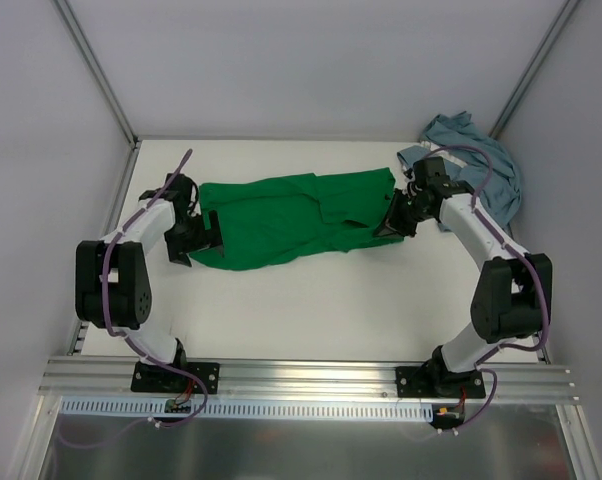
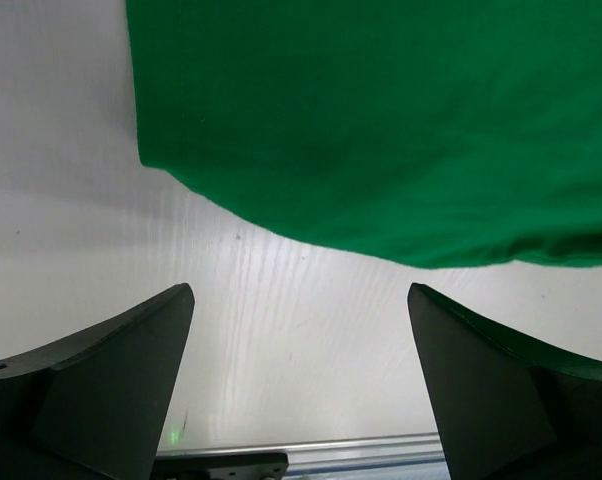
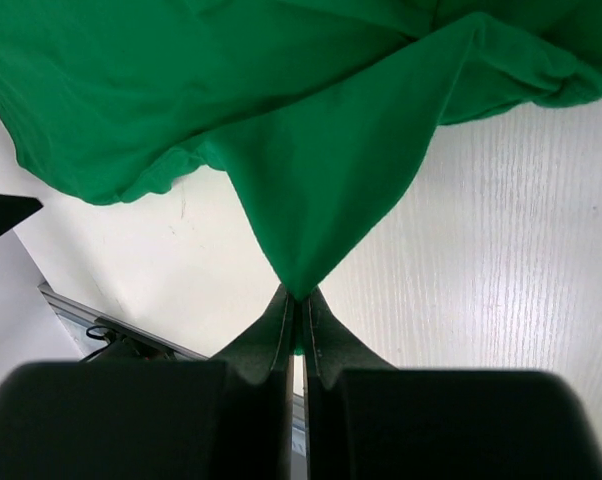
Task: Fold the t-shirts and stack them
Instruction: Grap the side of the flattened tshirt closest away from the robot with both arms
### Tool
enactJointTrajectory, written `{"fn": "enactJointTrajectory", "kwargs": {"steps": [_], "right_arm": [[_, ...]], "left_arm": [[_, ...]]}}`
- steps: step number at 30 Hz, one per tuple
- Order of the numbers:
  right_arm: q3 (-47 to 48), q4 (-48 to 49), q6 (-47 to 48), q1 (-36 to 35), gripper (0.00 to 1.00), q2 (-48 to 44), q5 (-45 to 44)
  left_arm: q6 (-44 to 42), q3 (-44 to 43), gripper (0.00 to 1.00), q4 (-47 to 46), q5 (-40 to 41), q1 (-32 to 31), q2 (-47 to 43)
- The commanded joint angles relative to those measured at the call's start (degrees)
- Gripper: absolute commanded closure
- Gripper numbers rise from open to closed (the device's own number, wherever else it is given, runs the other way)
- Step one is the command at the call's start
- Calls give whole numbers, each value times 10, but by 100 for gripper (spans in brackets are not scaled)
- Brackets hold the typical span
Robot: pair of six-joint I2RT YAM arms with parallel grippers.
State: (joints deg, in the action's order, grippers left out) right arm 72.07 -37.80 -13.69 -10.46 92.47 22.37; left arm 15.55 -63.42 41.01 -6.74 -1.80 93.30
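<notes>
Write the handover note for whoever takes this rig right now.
Left gripper: open, empty, at the left edge of the green t-shirt.
Right gripper: shut on a pinch of cloth at that shirt's right end.
Blue-grey t-shirt: crumpled in the far right corner, in no gripper.
Done: green one laid out, rumpled, not folded.
Left: fold both, then stack them.

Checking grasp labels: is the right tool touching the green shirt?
Touching. The right wrist view shows the right tool pinched shut on a peak of the green shirt.
</notes>
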Motion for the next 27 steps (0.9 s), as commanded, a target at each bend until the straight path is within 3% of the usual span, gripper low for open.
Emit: {"fn": "enactJointTrajectory", "kwargs": {"steps": [1, 10, 12, 20, 27], "right_arm": [[-13, 2, -6, 1, 100, -47, 1], [-28, -5, -10, 1, 100, -78, -1], [-29, -3, -11, 1, 100, -82, 1], [-35, -6, -10, 2, 100, -91, -1], [-42, -4, -10, 2, 100, -93, 0]], "left_arm": [[-7, 20, 10, -27, 11, 0, 24], [-1, 32, 17, -54, 27, 0, 44], [0, 30, 23, -60, 32, 0, 48], [4, 3, 34, -80, 28, 0, 87], [3, 3, 52, -104, 33, 0, 87]]}}
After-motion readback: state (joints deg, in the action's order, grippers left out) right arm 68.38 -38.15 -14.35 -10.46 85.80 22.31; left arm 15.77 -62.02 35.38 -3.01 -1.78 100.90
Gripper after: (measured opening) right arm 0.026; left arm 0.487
